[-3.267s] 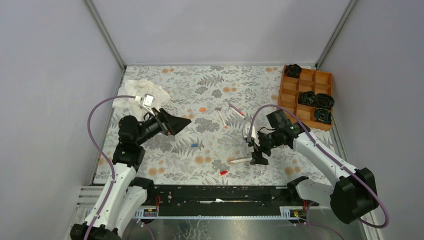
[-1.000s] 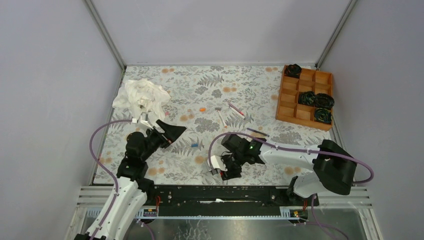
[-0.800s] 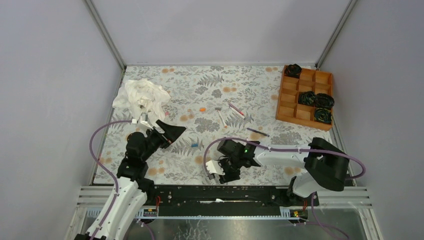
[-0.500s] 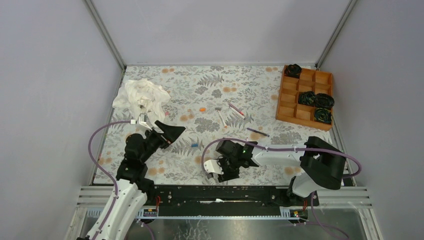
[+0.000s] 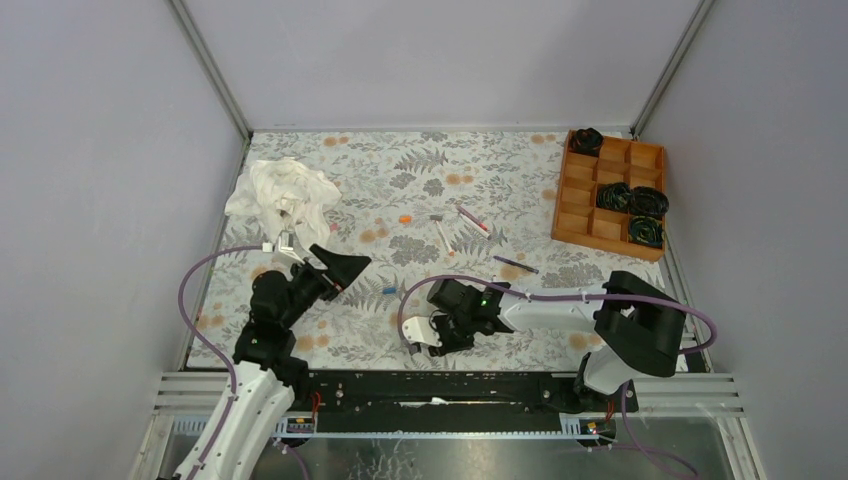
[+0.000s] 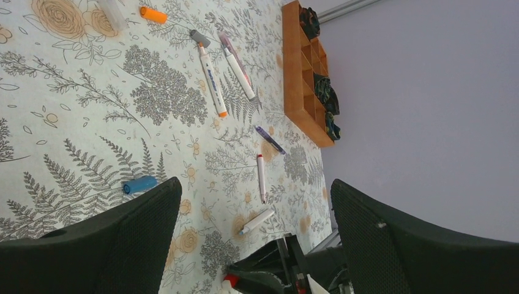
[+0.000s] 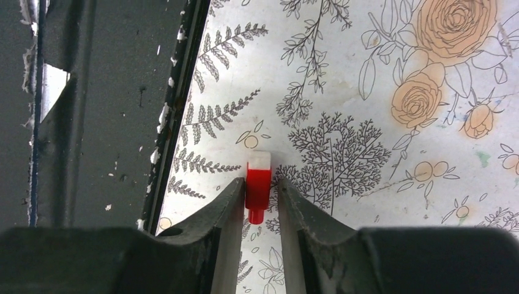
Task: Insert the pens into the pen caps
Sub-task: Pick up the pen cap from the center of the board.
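Note:
A red pen cap (image 7: pixel 257 193) lies on the floral mat by its near edge. My right gripper (image 7: pixel 261 184) straddles it: one finger touches the cap, the other stands a sliver off, jaws open. From above, the right gripper (image 5: pixel 437 335) hides the cap. My left gripper (image 5: pixel 340 268) hovers wide open and empty over the mat's left half. A blue cap (image 5: pixel 389 290), an orange cap (image 5: pixel 404 218) and a grey cap (image 6: pixel 199 38) lie loose. Pens lie apart: an orange-tipped white one (image 5: pixel 443 235), a pinkish one (image 5: pixel 473 220), a dark purple one (image 5: pixel 515 264), three more white ones (image 6: pixel 261 177) (image 6: pixel 257 220).
A wooden divided tray (image 5: pixel 560 190) with black coiled items (image 5: pixel 648 203) stands at the far right. A crumpled white cloth (image 5: pixel 283 190) lies at the far left. A black rail (image 5: pixel 500 385) runs along the mat's near edge, close beside the right gripper. Grey walls enclose the table.
My right arm has slid left along the near edge and its jaws have narrowed around the red cap. The left arm has come down.

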You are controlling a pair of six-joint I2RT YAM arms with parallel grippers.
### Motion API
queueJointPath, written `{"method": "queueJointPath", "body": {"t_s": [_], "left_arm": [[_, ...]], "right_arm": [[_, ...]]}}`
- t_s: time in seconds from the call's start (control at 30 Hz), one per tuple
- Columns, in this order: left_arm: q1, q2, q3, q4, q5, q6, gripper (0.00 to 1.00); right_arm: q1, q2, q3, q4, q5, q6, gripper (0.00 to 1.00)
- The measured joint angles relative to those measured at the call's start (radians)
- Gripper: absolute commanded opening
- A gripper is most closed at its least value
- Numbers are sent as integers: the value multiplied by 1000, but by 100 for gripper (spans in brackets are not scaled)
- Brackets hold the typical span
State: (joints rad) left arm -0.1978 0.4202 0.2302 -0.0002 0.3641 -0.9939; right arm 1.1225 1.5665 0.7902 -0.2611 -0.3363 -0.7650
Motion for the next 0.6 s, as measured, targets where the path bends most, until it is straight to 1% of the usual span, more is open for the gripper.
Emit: {"method": "queueJointPath", "body": {"t_s": [0.13,0.3,0.6], "left_arm": [[0,-7,-3,1,13,-4,95],[0,-24,-3,6,29,-8,95],[0,-37,-14,18,66,-27,95]], "right_arm": [[4,11,10,9,13,4,32],[8,14,11,13,26,5,37],[9,14,13,13,38,3,38]]}}
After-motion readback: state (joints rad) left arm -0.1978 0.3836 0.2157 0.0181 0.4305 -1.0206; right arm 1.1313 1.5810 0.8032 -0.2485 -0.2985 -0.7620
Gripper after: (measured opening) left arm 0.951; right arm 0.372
